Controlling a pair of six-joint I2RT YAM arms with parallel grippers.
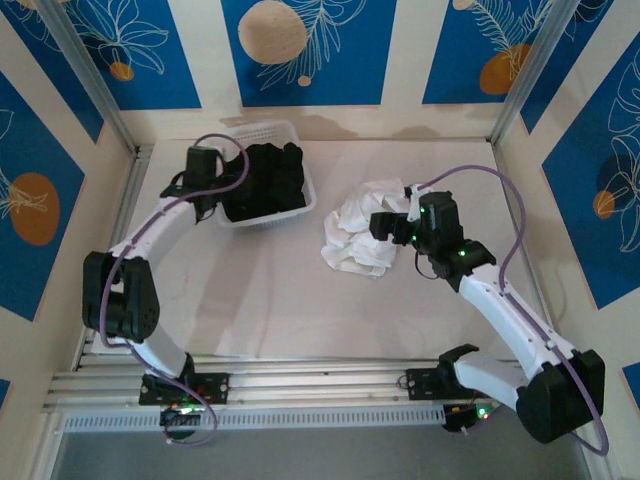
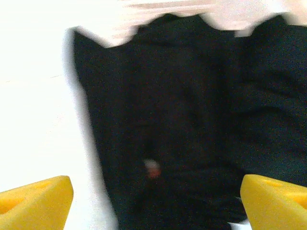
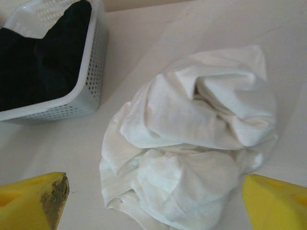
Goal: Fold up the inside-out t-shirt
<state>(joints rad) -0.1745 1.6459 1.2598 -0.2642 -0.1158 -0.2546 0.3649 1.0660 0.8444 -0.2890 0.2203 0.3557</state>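
Observation:
The inside-out t-shirt [image 1: 352,242] lies crumpled in a white heap right of the table's middle. In the right wrist view the t-shirt [image 3: 192,143] bulges between and ahead of my yellow fingertips [image 3: 33,199]. My right gripper [image 1: 392,228] hovers at the heap's right side; its jaws stand wide apart and hold nothing [image 3: 156,206]. My left gripper [image 1: 210,185] hangs over the left part of the basket. It is open [image 2: 153,203] above the black garment [image 2: 192,120], with nothing held.
A white perforated basket [image 1: 272,130] stands at the back left with the black garment [image 1: 265,180] piled in it. The basket wall [image 3: 93,62] is a short way left of the t-shirt. Frame posts and walls close off the table's sides.

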